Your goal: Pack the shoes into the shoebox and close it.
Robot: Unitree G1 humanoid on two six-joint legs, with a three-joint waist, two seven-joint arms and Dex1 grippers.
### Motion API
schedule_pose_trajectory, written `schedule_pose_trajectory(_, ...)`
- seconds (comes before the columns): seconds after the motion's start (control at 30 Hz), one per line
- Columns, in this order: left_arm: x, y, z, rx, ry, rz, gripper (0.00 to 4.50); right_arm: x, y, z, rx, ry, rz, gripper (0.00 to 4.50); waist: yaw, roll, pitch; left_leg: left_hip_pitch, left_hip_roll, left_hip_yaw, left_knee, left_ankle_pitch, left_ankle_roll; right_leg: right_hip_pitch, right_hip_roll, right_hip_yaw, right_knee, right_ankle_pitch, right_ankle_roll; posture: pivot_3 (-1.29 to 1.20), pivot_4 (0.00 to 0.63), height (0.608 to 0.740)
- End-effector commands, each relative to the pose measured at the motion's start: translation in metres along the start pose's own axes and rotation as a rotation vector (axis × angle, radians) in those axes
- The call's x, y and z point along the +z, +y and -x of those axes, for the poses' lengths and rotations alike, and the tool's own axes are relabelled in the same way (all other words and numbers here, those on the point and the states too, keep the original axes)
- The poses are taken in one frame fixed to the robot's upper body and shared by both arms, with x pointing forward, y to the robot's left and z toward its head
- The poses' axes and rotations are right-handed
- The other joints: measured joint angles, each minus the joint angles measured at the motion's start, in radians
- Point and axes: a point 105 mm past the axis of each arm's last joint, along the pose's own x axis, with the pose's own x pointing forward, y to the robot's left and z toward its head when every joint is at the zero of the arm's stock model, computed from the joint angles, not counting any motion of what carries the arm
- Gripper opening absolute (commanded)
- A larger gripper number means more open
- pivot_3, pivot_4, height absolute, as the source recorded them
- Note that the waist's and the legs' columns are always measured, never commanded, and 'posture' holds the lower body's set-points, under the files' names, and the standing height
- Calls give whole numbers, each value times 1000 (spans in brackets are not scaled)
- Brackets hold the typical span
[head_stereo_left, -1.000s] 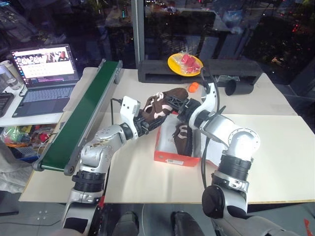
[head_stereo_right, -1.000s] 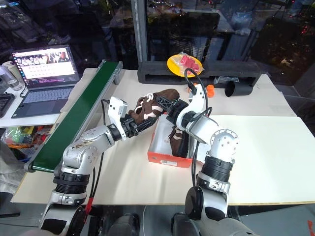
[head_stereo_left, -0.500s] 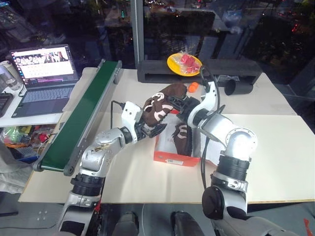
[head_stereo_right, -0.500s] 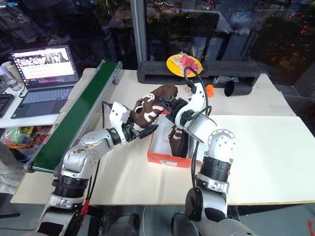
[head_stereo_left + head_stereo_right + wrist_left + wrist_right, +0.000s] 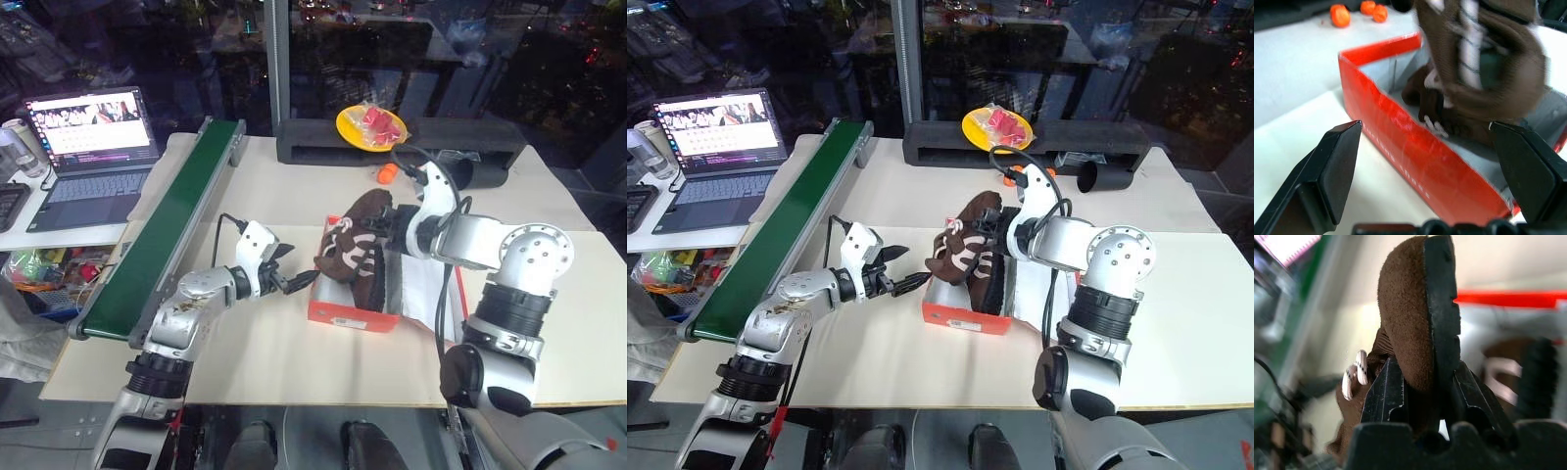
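Matt suede shoe point(image 5: 1403, 328) — glossy cardboard shoebox point(image 5: 1415, 161)

White worktop point(image 5: 294, 372); dark window point(image 5: 176, 49) at the back, well past the left gripper point(image 5: 294, 278); open laptop point(image 5: 93, 147) and green conveyor point(image 5: 167, 225) far to its left.

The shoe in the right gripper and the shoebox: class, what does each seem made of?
Shoe: seemingly brown suede, by its matte, napped surface, on a black, likely rubber sole. Shoebox: probably cardboard, by its thin flat walls, red and slightly glossy outside, pale inside.
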Motion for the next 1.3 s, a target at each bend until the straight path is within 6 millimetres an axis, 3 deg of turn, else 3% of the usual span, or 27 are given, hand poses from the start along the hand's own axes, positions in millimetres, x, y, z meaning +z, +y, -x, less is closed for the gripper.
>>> schedule_pose_trajectory(0.03,16,-6,-1,-14,-72,-32,4456,-18,-2,-6,-2,127,100,819,-1,0,0,0,0,0,0,0,0,0,0,0,0,0,0,0,150,728)
schedule_pose_trajectory(0.33,6,-14,-7,-56,-70,2,4456,-4,1,-39,-41,212,198,819,-3,1,0,0,0,1,0,0,0,0,1,1,0,0,0,0,150,728)
schedule_pose_trajectory(0.47,5,-13,-9,-58,-69,6,4456,-6,14,-54,-15,252,303,819,0,1,0,0,0,1,0,0,0,0,1,1,0,0,0,0,150,728)
schedule_pose_trajectory(0.77,10,-18,-18,-84,-81,7,4456,-74,-14,-91,-50,457,272,819,0,0,-2,1,0,0,0,0,0,1,0,0,0,0,0,0,150,728)
schedule_pose_trajectory(0.83,11,-20,-19,-93,-80,4,4500,-78,-24,-96,-77,445,229,1574,0,-1,-4,2,0,0,0,0,0,2,0,0,0,0,0,0,150,728)
schedule_pose_trajectory(1.0,13,-21,-21,-97,-82,1,4500,-54,-26,-96,-84,356,180,3191,1,-1,-5,4,0,1,0,0,0,3,1,0,1,0,0,0,150,728)
schedule_pose_trajectory(1.03,14,-21,-21,-98,-82,0,4500,-45,-22,-95,-74,333,181,3460,5,-1,-5,4,0,1,0,0,0,3,1,0,1,0,0,0,150,728)
schedule_pose_trajectory(1.1,15,-22,-21,-103,-83,-1,4500,-9,-1,-81,-26,232,208,4114,7,-1,-5,4,0,1,0,0,0,3,0,0,1,0,0,0,150,728)
schedule_pose_trajectory(1.2,15,-25,-21,-114,-84,-3,4500,29,22,-50,20,112,236,4114,10,2,-3,0,-1,0,1,0,0,-1,0,0,2,0,0,0,150,728)
schedule_pose_trajectory(1.3,17,-29,-17,-156,-92,-32,4500,48,37,-8,79,35,224,4114,13,3,-2,-3,0,0,-1,0,0,-3,0,0,3,0,0,0,150,728)
